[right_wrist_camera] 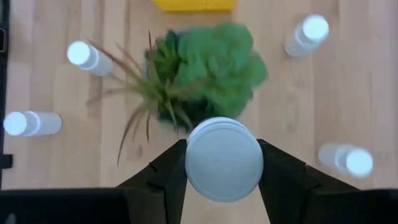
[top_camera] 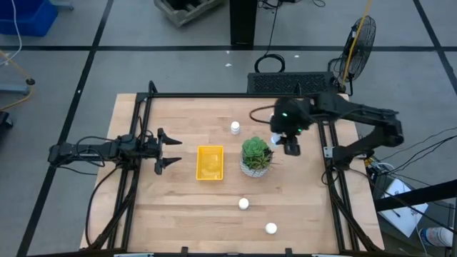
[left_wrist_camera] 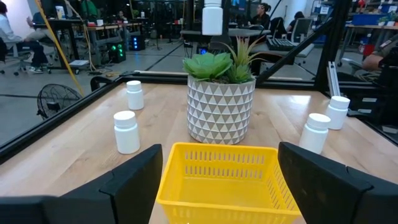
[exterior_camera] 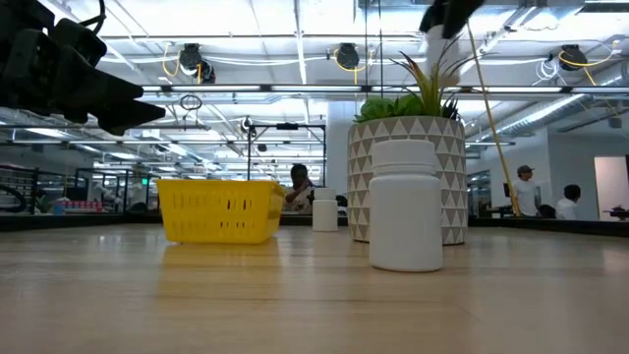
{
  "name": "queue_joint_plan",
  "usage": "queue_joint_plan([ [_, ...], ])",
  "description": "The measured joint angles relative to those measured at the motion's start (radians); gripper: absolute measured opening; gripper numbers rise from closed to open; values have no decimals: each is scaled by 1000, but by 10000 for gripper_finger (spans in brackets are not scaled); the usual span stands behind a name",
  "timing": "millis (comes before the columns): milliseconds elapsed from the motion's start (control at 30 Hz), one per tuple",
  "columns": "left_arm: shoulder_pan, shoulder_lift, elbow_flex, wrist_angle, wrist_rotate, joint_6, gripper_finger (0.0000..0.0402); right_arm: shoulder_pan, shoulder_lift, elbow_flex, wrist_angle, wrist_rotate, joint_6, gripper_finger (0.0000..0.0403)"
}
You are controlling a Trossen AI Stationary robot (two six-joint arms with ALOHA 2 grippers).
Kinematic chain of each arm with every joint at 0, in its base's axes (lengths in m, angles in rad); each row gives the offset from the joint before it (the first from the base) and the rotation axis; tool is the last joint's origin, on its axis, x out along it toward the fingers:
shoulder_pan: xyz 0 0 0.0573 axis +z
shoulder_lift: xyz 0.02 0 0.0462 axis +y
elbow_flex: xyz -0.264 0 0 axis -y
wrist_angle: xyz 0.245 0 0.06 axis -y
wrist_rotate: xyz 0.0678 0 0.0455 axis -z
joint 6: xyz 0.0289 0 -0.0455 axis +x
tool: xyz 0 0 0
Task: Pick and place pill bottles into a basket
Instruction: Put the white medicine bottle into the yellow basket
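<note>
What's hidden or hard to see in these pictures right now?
- Basket inside: low view shows only its wall; left wrist view cuts off its near end.
- Bottle in the right gripper: high view hides it under the arm.
- Plant: blurred in right wrist view.
- Bottle labels: none visible, even up close.

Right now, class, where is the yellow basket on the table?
In the high view, the basket sits near the table's middle, between the open left gripper and the potted plant.
</note>
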State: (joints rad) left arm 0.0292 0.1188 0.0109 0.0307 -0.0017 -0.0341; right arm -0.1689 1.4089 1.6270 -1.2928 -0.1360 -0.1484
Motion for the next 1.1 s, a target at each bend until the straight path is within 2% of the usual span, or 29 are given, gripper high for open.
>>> queue_joint_plan([
  [433,0,0,0,0,0,0,322,-41,287,379,-51,-26,-158,155],
  [567,0,0,0,0,0,0,325,-41,357,454,-55,-45,-184,160],
  [833,0,0,0,0,0,0,315,-27,444,493,17,-98,-230,157],
  [1100,0,0,0,0,0,0,318,17,455,493,146,-165,-251,153],
])
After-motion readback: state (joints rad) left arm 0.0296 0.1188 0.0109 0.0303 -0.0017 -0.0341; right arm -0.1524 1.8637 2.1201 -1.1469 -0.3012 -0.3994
